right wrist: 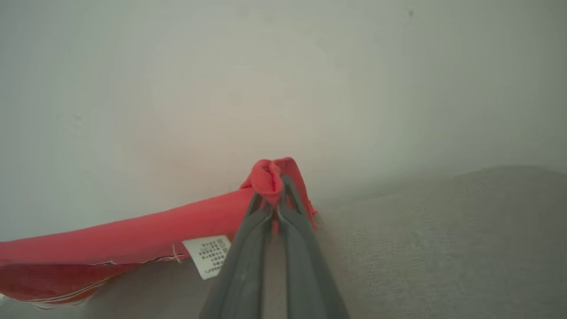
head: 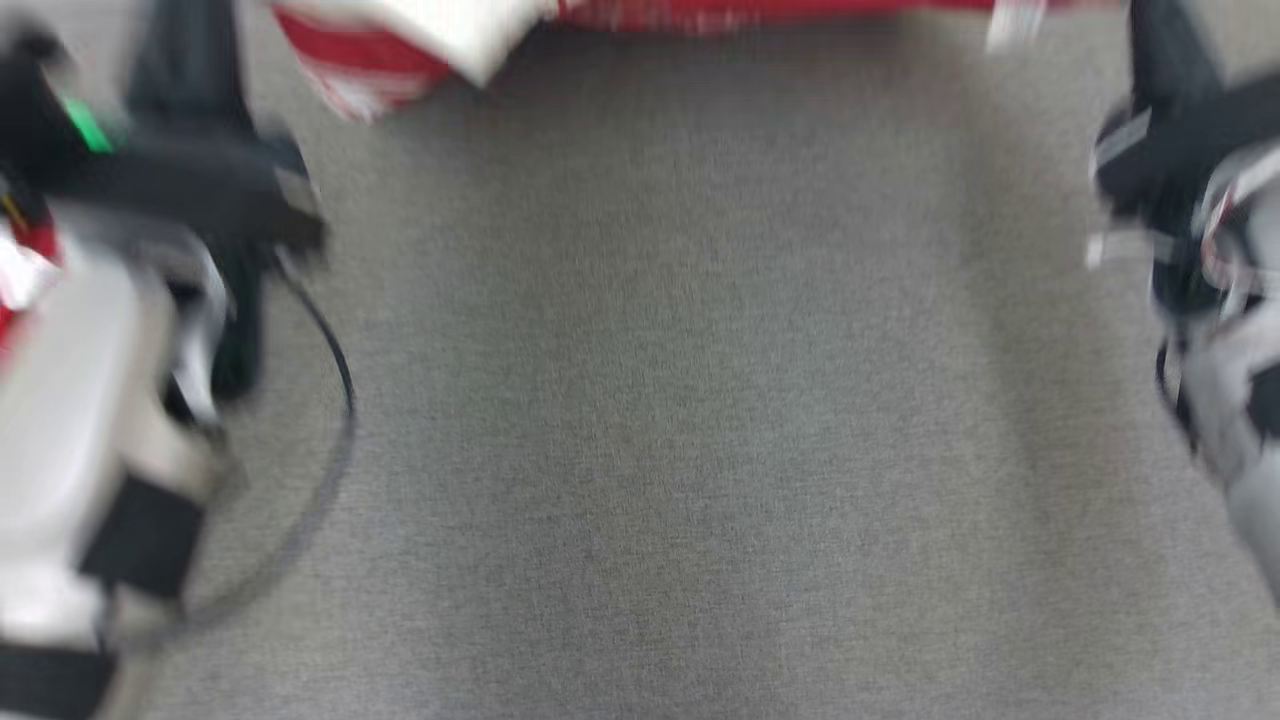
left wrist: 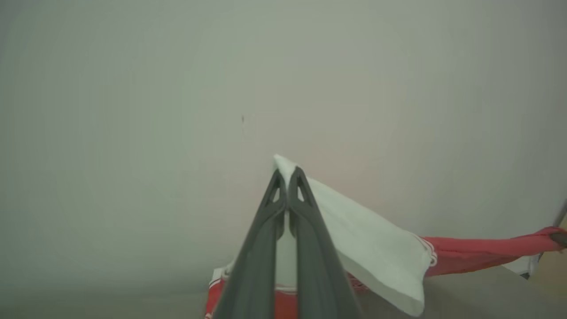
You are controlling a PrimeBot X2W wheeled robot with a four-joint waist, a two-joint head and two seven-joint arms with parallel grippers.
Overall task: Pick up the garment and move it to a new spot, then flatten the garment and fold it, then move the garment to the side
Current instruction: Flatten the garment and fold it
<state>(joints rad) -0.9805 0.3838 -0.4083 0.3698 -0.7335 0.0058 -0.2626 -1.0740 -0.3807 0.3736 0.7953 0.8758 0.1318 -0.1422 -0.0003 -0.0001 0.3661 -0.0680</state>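
Up at the top edge of the head view, the garment hangs as a red-and-white striped bunch with a plain white flap, above the grey carpet-like surface. That whole view is super blurry tho. The pale forearms and dark wrists sit at the left and right edges, with a green light on the left one and a thin black cable looping beside it. In the left wrist view, the left gripper has its jaws pinched right together on a white corner of the garment, w/ the white cloth sticking out just past the tips. From there the fabric runs off to the right, white first, then a red stretch out to the edge of that view. In the right wrist view, the right gripper is clamped tight on a bunched red fold, no gap between the fingers. The red cloth sags away to the left, w/ a small white care label dangling by the fingers. So it's strung between both grippers, in front of a plain pale wall. Can't tell if the bottom hem touches the grey surface, tbh.
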